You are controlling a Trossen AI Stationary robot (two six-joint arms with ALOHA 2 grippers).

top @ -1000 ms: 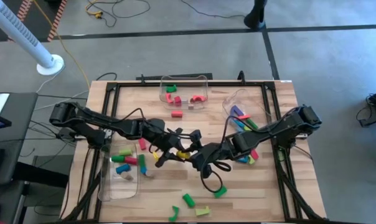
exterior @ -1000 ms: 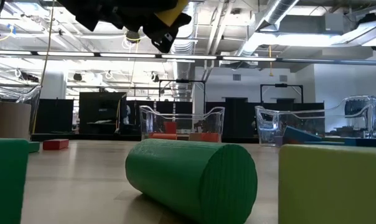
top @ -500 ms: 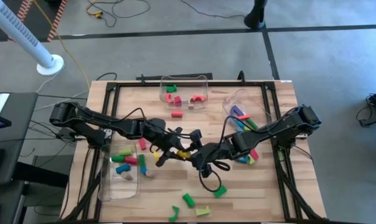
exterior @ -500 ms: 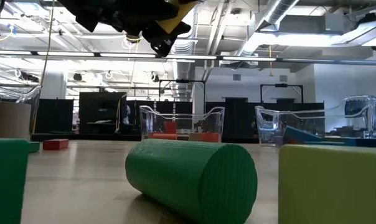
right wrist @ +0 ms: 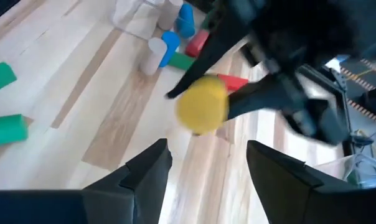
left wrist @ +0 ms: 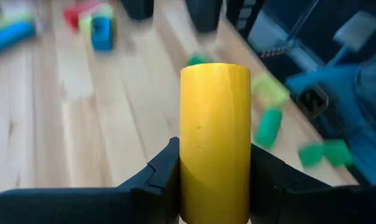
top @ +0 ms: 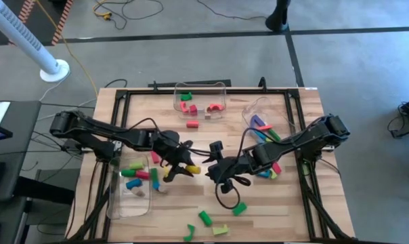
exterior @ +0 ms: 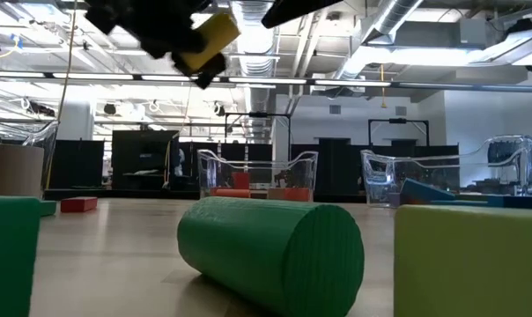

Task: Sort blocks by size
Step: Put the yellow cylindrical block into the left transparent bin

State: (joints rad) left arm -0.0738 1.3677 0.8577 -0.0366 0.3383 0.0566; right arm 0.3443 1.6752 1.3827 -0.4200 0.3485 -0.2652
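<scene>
Left claw (left wrist: pixel 214 177) tight around yellow cylinder (left wrist: pixel 214 134), above table (top: pixel 191 196).

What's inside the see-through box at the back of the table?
Inside the clear bin at the table's far edge lie a green block and several red and pink blocks. Its walls blur them, so their exact number and shapes cannot be told.

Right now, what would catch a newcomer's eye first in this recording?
The yellow cylinder, clamped in the left pincer above mid-table, stands out. The right pincer faces it, open and empty. Scattered coloured blocks lie on the table and in three clear bins.
</scene>
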